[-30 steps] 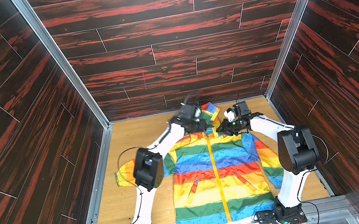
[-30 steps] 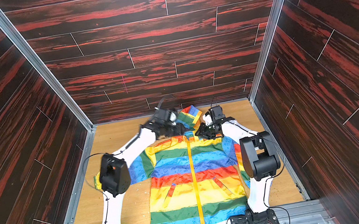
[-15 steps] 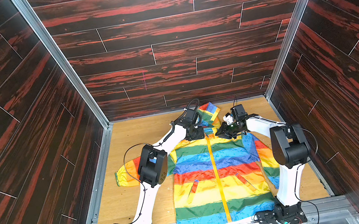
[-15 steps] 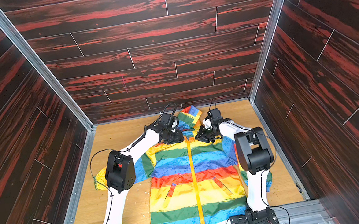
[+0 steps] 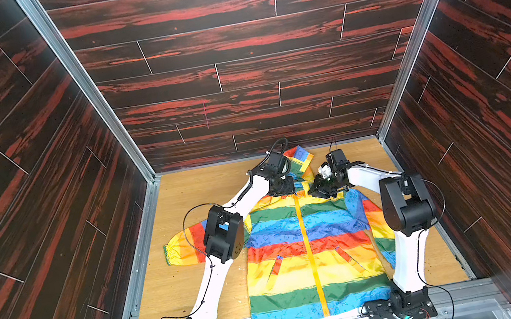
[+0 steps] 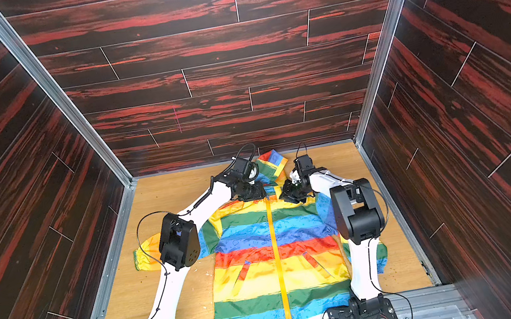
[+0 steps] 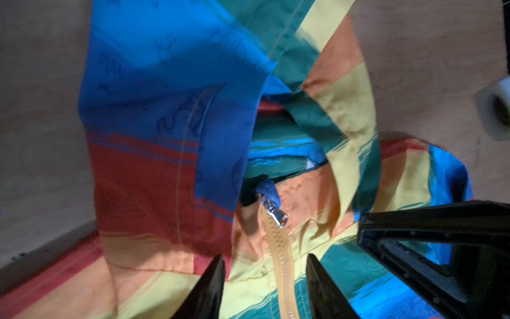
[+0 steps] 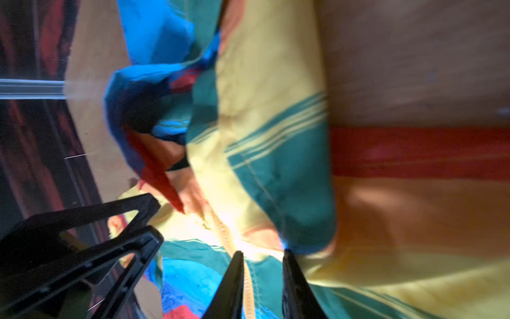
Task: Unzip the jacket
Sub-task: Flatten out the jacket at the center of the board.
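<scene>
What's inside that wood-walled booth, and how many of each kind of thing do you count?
Jacket: 1
Robot arms: 2
Total: 3

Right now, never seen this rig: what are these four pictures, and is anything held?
Two white robot arms, mounted at the near edge of a wooden table, each end in a two-finger gripper. Both top views look down from one overhead camera pair; the other two pictures come from cameras on each wrist. A striped rainbow jacket lies flat, zipped, hood at the far end, where both arms reach. The left gripper is open, its fingers either side of the yellow zipper, just short of the silver pull. The right gripper stands narrower over the fabric; whether it pinches cloth I cannot tell.
</scene>
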Action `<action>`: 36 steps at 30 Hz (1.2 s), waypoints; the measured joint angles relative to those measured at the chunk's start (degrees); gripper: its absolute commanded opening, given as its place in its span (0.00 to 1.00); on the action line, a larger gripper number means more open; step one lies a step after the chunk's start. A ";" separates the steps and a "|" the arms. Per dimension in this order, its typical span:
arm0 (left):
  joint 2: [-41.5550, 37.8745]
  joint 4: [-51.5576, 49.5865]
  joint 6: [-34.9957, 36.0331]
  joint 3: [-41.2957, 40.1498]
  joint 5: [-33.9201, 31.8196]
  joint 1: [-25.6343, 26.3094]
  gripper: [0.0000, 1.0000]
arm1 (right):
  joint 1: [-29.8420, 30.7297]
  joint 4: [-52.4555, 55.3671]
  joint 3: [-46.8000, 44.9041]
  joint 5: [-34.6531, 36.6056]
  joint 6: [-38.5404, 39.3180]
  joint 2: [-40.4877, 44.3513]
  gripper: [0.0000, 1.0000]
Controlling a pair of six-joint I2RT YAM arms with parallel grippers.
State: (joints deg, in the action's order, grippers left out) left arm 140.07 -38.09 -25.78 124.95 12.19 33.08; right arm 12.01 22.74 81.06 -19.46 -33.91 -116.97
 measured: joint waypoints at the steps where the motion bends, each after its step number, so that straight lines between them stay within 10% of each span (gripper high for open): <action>1: -0.02 0.00 0.17 -0.09 -0.33 0.00 0.53 | 0.00 0.42 -1.03 1.77 -0.15 1.05 0.31; 9: -7.82 3.69 3.10 -11.15 -3.32 0.42 0.57 | -1.09 13.03 -15.47 24.96 -7.93 28.11 0.60; 14: -18.97 10.32 4.90 -22.88 -1.68 1.31 0.60 | -2.56 25.53 -22.16 34.14 -16.28 38.16 0.61; 36: -31.47 20.13 6.80 -36.76 8.48 2.71 0.60 | 1.55 40.46 -29.07 41.11 -28.06 24.65 0.61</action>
State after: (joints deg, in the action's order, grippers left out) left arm 108.60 -17.96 -18.98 88.18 20.67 35.79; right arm 13.56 63.20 51.99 21.65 -61.98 -92.31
